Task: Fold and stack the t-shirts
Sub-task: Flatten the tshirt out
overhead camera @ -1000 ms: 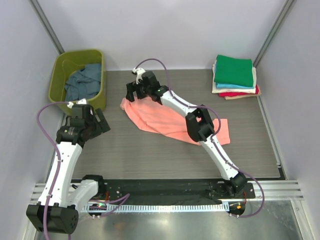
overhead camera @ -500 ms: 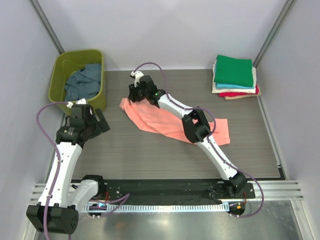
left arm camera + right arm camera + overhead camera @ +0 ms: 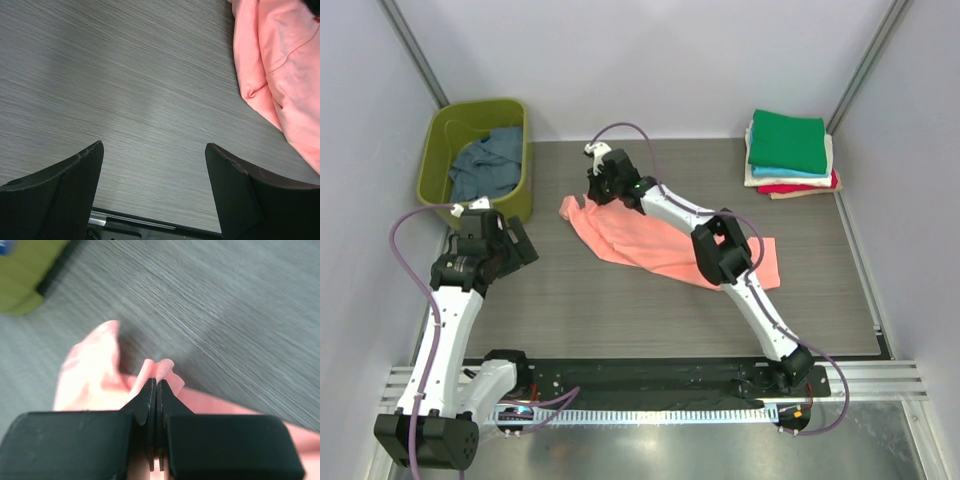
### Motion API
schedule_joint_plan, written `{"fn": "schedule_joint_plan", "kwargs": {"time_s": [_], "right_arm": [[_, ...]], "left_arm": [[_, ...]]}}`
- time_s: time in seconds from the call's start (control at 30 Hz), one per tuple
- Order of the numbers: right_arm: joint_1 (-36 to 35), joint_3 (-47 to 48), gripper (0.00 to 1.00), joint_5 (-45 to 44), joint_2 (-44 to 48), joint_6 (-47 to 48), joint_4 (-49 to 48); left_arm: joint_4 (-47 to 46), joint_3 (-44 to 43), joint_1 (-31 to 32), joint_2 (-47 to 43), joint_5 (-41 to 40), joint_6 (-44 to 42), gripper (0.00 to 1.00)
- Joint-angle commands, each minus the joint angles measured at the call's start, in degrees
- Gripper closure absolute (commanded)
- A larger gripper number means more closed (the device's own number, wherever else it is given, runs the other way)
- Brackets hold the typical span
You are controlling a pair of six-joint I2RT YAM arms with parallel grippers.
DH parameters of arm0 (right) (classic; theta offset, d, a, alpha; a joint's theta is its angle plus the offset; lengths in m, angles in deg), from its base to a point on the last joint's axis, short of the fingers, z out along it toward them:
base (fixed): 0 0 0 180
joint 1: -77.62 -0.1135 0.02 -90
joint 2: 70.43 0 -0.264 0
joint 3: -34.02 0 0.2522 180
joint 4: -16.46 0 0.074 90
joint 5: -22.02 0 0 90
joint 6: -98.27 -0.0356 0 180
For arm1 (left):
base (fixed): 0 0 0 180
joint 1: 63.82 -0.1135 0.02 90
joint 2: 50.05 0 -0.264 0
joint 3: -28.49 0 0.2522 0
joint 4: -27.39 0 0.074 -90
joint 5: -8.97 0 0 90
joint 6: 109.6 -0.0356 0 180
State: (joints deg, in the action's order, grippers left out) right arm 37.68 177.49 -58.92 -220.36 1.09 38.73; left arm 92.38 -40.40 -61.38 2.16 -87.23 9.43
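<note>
The salmon-pink t-shirt lay crumpled on the surface, near the olive-green tub. The right fingers were closed on a small raised pleat at the shirt edge nearest the tub, while the left fingers stood open and empty just beside the tub's front corner. Because the pinch took only a thin fold, the cloth could slip free on lifting, or a single layer could rise and leave the garment twisted.
</note>
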Motion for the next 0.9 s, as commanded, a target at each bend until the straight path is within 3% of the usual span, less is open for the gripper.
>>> {"fn": "schedule_joint_plan", "kwargs": {"time_s": [0.0, 0.1, 0.2, 0.43, 0.5, 0.7, 0.73, 0.87], "right_arm": [[-0.48, -0.68, 0.99, -0.71, 17.19, 3.48, -0.62], [-1.36, -6.73, 0.99, -2.54, 30.09, 6.91, 0.28], [-1.89, -20.33, 0.99, -8.59, 45.04, 11.83, -1.29], [-1.54, -68.81, 0.99, -36.69, 79.93, 10.62, -13.61], [-1.45, -75.19, 0.99, -40.94, 88.43, 7.29, -13.09], [-1.37, -92.34, 0.99, -57.91, 101.22, -9.57, -5.73], [-1.37, -95.14, 0.99, -58.62, 103.67, -15.0, -4.66], [-1.37, -99.65, 0.99, -52.31, 105.89, -20.4, -3.42]], "left_arm": [[-1.74, 0.11, -0.5, -0.97, 0.4, -1.26, 0.17], [-1.74, 0.11, -0.5, -0.79, 0.22, -1.26, 0.17], [-1.65, 0.03, -0.5, -0.61, 0.31, -1.18, 0.17], [-1.56, -0.5, -0.42, 0.0, 1.36, -1.18, 0.17], [-1.3, -1.29, -0.33, 0.53, 1.45, -0.48, 0.18], [-3.76, -3.66, 5.81, 5.7, -0.65, 5.23, 0.2], [-4.89, -4.1, 8.96, 6.76, -2.75, 6.89, 0.21], [-8.15, -7.08, 15.31, 14.4, -5.75, 10.6, 0.22]]}}
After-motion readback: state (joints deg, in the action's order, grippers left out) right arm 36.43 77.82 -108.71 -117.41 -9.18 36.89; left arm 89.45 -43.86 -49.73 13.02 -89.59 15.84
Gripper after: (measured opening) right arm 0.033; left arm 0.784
